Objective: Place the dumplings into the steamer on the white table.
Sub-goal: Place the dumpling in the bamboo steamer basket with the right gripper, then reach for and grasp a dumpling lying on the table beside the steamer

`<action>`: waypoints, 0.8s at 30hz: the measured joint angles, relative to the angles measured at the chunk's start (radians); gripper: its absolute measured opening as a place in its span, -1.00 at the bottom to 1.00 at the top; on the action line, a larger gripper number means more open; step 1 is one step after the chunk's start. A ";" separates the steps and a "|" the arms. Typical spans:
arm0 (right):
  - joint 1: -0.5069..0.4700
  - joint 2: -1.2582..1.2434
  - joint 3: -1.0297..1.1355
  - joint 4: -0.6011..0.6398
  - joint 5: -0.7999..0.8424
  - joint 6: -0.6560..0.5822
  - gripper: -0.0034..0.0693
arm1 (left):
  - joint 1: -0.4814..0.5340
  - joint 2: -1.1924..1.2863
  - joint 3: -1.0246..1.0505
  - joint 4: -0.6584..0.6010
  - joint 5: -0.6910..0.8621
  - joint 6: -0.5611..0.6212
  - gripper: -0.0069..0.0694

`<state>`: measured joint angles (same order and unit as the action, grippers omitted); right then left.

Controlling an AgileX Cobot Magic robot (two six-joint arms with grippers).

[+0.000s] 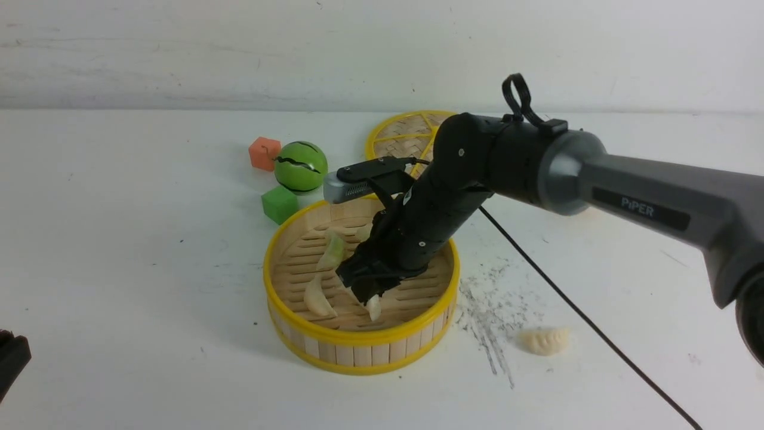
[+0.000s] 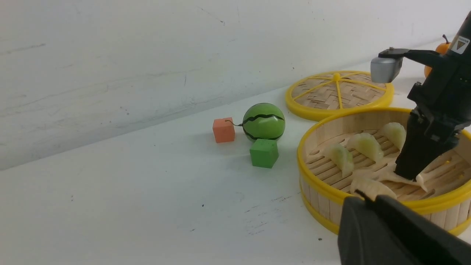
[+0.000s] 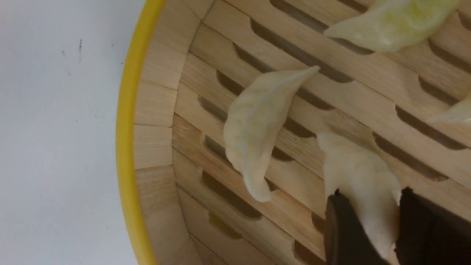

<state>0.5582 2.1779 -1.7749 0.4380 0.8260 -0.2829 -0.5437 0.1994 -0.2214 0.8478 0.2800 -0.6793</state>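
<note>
Our right gripper (image 1: 371, 294) has its jaws partway closed, pinching a cream dumpling (image 1: 374, 308) low inside the steamer (image 1: 358, 353) at the centre of the front view. Three green dumplings (image 2: 366, 145) and a second cream dumpling (image 1: 316, 298) lie on its slats. A stray dumpling (image 1: 543, 340) rests on the white table (image 1: 119, 269), lower right. The right arm (image 1: 644, 203) reaches in from the right edge with its wrist bent downward. Our left gripper (image 1: 12, 358), at the lower left corner, is closed on nothing.

steamer (image 1: 358, 352): round, wooden slats, yellow rims, mid-tabletop (image 1: 119, 269) | inside: three green dumplings (image 2: 366, 145), flat cream dumpling (image 1: 316, 298), tip-down cream dumpling (image 1: 374, 307) | loose cream dumpling (image 1: 544, 340): on tabletop right of steamer, toward near edge
</note>
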 joint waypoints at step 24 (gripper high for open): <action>-0.223 -0.262 -0.073 -0.285 0.410 -0.228 0.30 | 0.000 0.000 0.000 -0.018 -0.024 0.000 -0.69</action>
<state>0.3354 1.9162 -1.8483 0.1529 1.2356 -0.5109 -0.5437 0.1994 -0.2214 0.8297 0.2563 -0.6793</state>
